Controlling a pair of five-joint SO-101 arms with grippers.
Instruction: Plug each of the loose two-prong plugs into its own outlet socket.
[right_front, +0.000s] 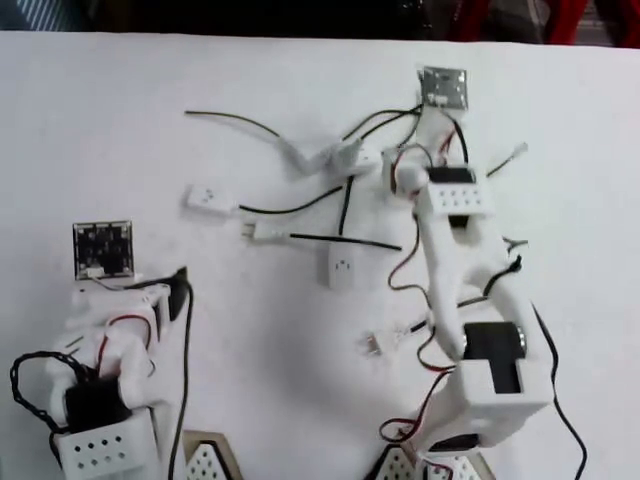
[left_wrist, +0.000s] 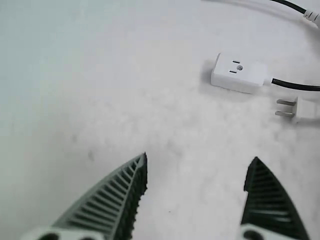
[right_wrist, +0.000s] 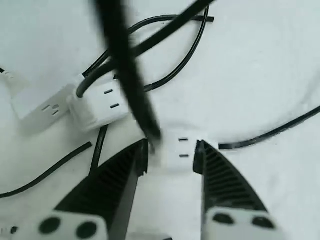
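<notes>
My right gripper (right_wrist: 170, 150) is at a corded plug, over a white outlet socket (right_wrist: 181, 148) whose two slots face the camera; a black cord (right_wrist: 127, 70) crosses in front. Beside it lie a second white socket (right_wrist: 97, 107) and a third (right_wrist: 41, 112). In the high view this gripper (right_front: 380, 163) sits at the far middle among tangled cords. My left gripper (left_wrist: 195, 175) hangs open over bare table, well short of a white socket (left_wrist: 237, 74) and a loose two-prong plug (left_wrist: 292, 107). From above, that socket (right_front: 210, 198) and plug (right_front: 262, 232) lie left of centre, beyond the left gripper (right_front: 170, 290).
Another white socket (right_front: 343, 268) sits mid-table with a black cord (right_front: 345, 240) running past it. A small connector (right_front: 370, 345) lies near the right arm's base. Black cords loop across the far middle. The table's far left corner is bare white.
</notes>
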